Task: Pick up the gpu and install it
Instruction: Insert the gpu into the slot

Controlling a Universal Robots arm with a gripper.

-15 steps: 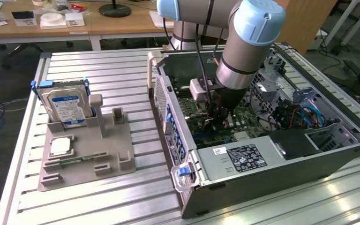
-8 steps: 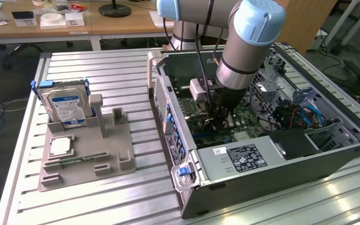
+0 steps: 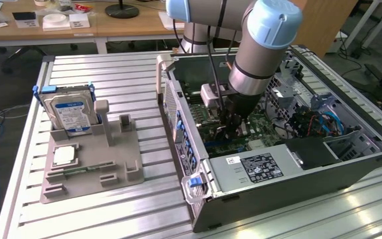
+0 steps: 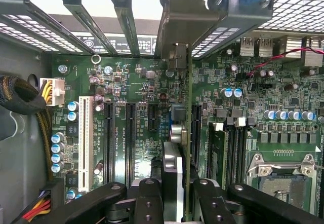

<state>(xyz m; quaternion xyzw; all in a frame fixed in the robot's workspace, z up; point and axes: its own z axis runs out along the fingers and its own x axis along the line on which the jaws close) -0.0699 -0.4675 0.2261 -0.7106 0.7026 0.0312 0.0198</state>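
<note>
One gripper (image 3: 234, 128), centre of the exterior frame, clamps narrowed jaws on the gpu (image 4: 174, 26), edge-on over the motherboard (image 4: 126, 82) slots; we judge a tilt could jam it.

Slatted metal table (image 3: 111, 79), grey fixture tray (image 3: 121, 149) on it, open computer case (image 3: 297, 199) alongside

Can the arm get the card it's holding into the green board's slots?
Probably yes: the case lies open, and the gpu in its fingers hangs close over bare slots.
</note>
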